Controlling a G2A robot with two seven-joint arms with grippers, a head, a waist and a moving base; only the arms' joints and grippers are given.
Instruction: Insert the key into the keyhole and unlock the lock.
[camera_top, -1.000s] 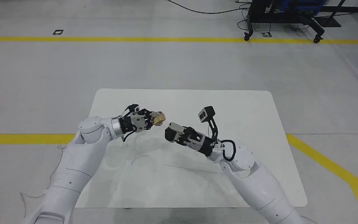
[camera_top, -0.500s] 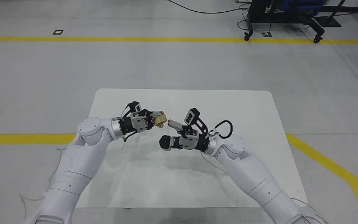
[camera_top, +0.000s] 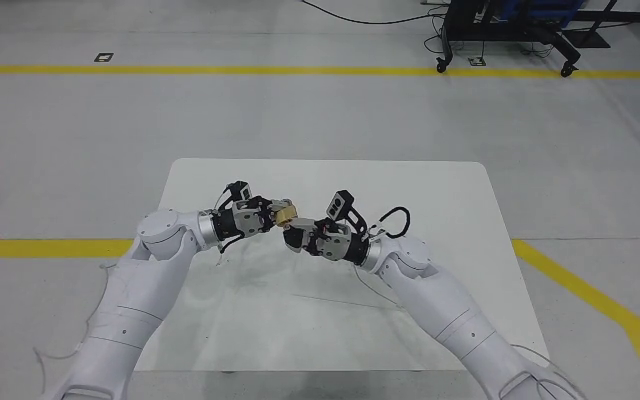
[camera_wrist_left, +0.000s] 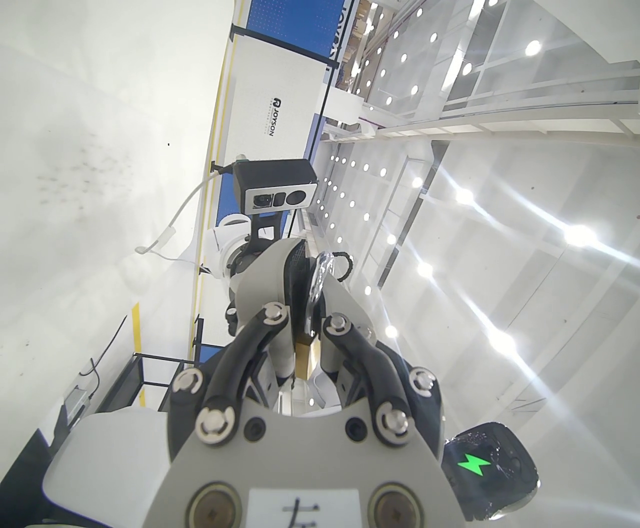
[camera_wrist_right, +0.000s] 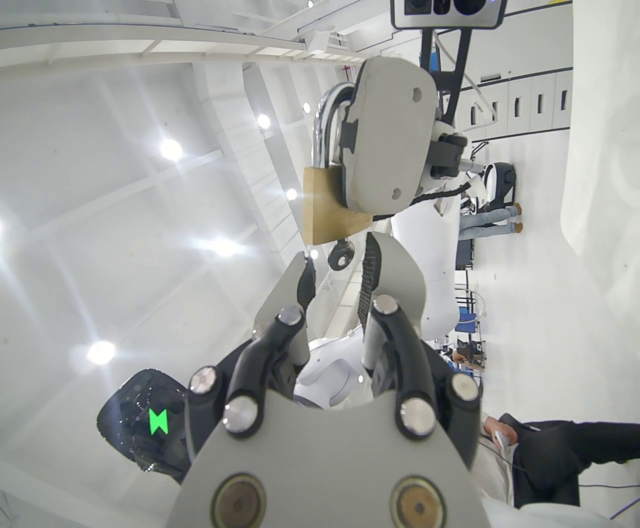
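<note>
Green bolt icon; on blk module

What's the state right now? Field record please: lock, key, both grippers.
lock: brass padlock, held up off the table
left gripper: shut on padlock
key: head protrudes from the padlock's base; looks inserted
right gripper: open, fingers on either side of the key head, not touching it
unlocked: cannot tell; one shackle leg is hidden

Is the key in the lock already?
In. The key shows only its round head, poking out of the brass padlock; no blade shows. The open right gripper straddles it.
</note>
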